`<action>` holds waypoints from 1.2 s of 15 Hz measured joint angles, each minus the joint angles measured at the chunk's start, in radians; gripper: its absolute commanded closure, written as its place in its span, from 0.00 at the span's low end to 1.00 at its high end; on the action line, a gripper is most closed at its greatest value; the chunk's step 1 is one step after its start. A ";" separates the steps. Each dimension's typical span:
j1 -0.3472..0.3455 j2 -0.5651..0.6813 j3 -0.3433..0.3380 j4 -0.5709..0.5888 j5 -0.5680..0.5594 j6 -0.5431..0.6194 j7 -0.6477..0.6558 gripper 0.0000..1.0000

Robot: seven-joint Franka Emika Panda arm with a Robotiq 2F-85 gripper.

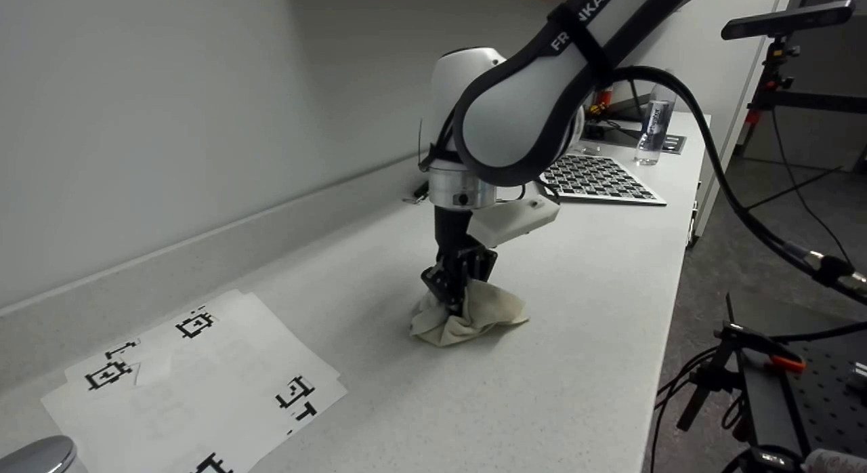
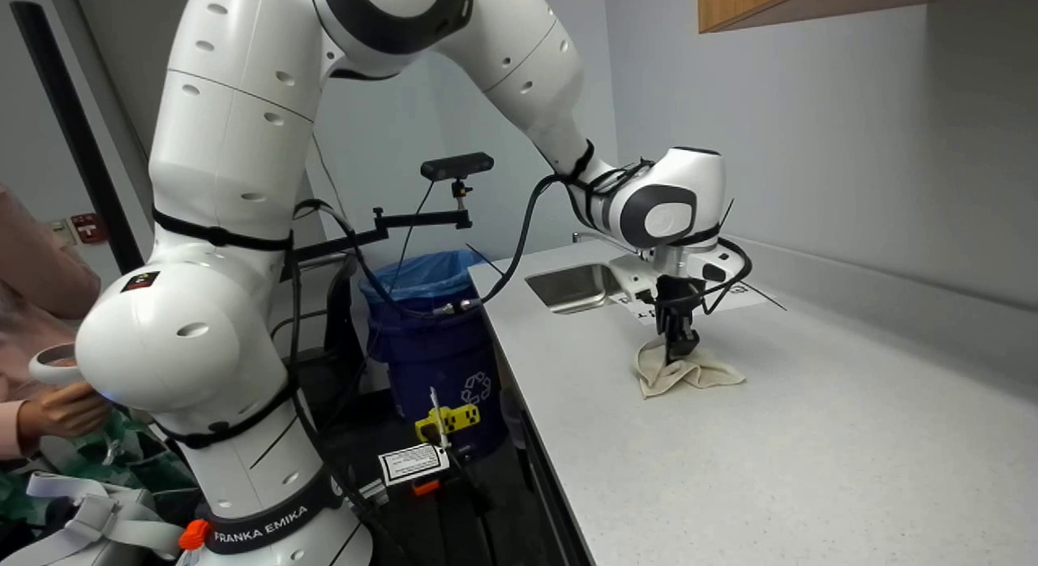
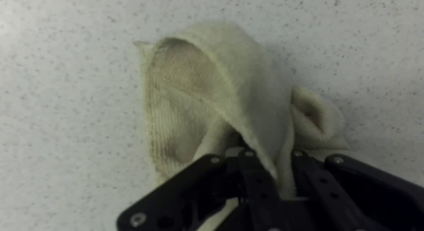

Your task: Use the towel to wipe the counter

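The end effector is clamped on the towel, a fold of it pinched between the jaws, so the grasp looks done. The towel sits bunched and touching the bench, in place to wipe. Whether any stroke has been made I can't tell (nothing on the surface shows it); I'd guess some sweeping remains, then letting go. Farther out, the papers and the board lie to either side along the bench.

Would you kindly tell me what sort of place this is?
Probably a robotics lab with a kitchenette-style counter: it has a built-in sink, a recycling bin stands near it, and a camera is mounted nearby.
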 measured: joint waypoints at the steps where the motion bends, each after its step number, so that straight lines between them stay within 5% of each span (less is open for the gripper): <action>1: -0.007 -0.007 -0.003 -0.012 0.005 0.006 0.000 0.96; 7: 0.003 -0.012 0.016 -0.022 0.011 0.011 -0.001 0.96; 18: 0.188 0.065 0.119 0.095 -0.013 -0.017 -0.001 0.96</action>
